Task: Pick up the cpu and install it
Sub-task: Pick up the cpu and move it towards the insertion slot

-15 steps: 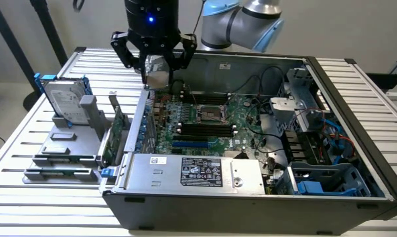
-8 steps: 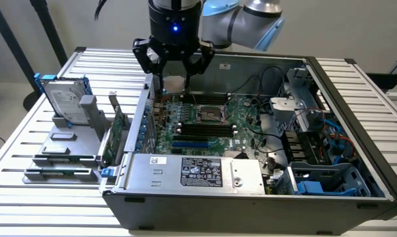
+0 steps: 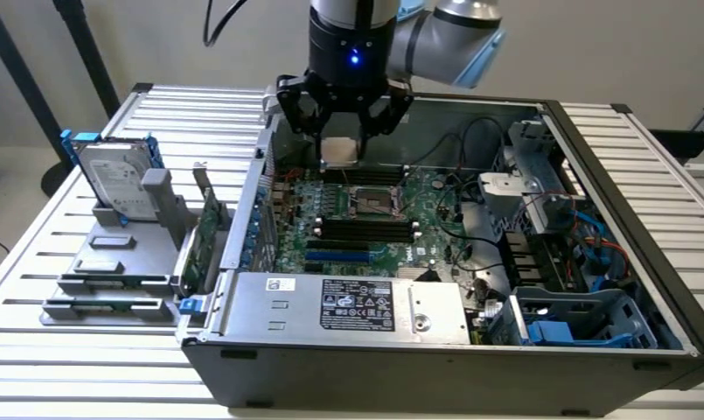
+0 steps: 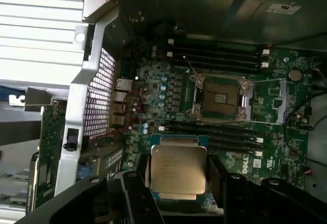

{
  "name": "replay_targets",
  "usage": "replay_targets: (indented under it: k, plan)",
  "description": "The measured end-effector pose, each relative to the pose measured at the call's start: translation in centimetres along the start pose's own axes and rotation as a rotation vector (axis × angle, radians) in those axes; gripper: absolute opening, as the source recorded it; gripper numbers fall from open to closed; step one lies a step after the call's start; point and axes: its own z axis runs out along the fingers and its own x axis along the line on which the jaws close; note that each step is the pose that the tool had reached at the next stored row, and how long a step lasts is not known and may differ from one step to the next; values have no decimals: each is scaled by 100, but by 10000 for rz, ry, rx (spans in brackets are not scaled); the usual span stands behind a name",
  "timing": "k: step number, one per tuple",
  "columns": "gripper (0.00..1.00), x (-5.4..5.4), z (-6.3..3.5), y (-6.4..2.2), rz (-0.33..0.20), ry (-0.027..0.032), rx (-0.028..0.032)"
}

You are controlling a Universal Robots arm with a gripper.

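The cpu (image 3: 340, 151) is a small flat square chip with a shiny metal top, hanging in the air inside the open computer case. My gripper (image 3: 341, 140) is shut on it, one black finger (image 4: 137, 193) at each side of the cpu (image 4: 178, 169). The chip hovers above the green motherboard (image 3: 434, 241), a little beyond the open cpu socket (image 3: 369, 203) and apart from it. In the wrist view the socket (image 4: 218, 99) lies open with its metal frame lifted and its contact field bare.
Black memory slots (image 3: 364, 232) run beside the socket. A power supply (image 3: 352, 304) fills the case's near side, with cables (image 3: 480, 157) and drive bays at the exterior view's right. Outside the case, a hard drive (image 3: 116, 179) and green card (image 3: 205, 236) stand in a grey holder (image 3: 118, 262).
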Motion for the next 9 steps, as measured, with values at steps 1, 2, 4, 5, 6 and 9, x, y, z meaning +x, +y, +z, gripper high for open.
replay_targets:
  k: [1,2,4,5,6,9]
  plan:
    - [55,-33,17,25,0,0,14]
    - [55,-63,33,55,1,3,33]
    - [55,-120,68,118,3,5,71]
    - [55,-146,85,148,3,7,93]
    - [55,-170,100,178,6,9,117]
    - [55,-225,148,265,8,14,190]
